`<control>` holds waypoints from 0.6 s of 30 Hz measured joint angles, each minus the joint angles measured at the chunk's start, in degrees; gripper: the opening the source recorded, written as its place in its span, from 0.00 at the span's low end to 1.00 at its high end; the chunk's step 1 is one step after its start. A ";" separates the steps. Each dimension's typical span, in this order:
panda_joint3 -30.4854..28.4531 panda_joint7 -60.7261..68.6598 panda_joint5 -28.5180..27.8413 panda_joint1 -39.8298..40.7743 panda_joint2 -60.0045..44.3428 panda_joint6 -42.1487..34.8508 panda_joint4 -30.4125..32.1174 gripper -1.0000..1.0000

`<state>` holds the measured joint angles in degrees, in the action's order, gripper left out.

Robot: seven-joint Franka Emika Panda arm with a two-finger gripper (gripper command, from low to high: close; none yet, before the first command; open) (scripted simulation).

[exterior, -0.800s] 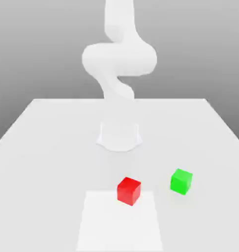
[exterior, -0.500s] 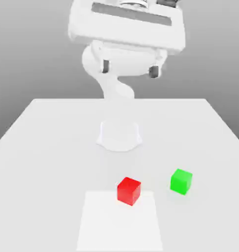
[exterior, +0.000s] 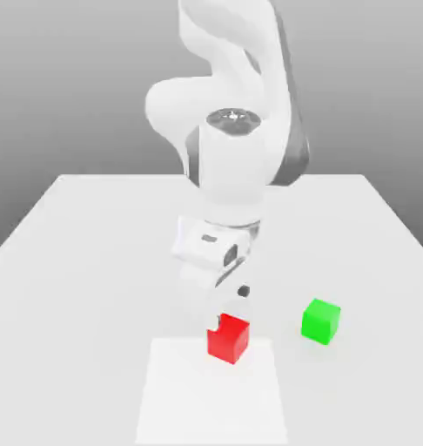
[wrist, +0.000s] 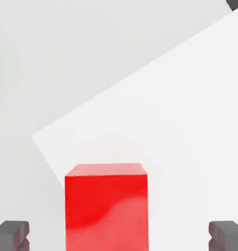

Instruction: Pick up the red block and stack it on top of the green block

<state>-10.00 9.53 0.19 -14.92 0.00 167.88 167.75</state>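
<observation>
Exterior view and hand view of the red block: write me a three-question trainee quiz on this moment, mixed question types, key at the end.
1. True or false: the glossy green cube stands on top of the glossy red cube.
2. Multiple choice: how does the white two-finger gripper stand at the red cube? A) shut above it; B) open, one finger to either side; C) turned away from it.
3. Fill in: in the exterior view, the green cube lies toward the view's ____ from the red cube.

Key: 1 false; 2 B; 3 right.
</observation>
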 joint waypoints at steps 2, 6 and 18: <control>2.16 2.70 3.71 1.11 -4.16 3.51 -0.53 0.50; 7.00 5.08 6.82 5.22 -9.75 8.29 -1.31 0.00; 4.91 -0.18 -0.45 5.17 1.26 -1.18 0.28 0.00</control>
<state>-5.10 9.35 -0.26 -9.75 1.26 166.71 168.03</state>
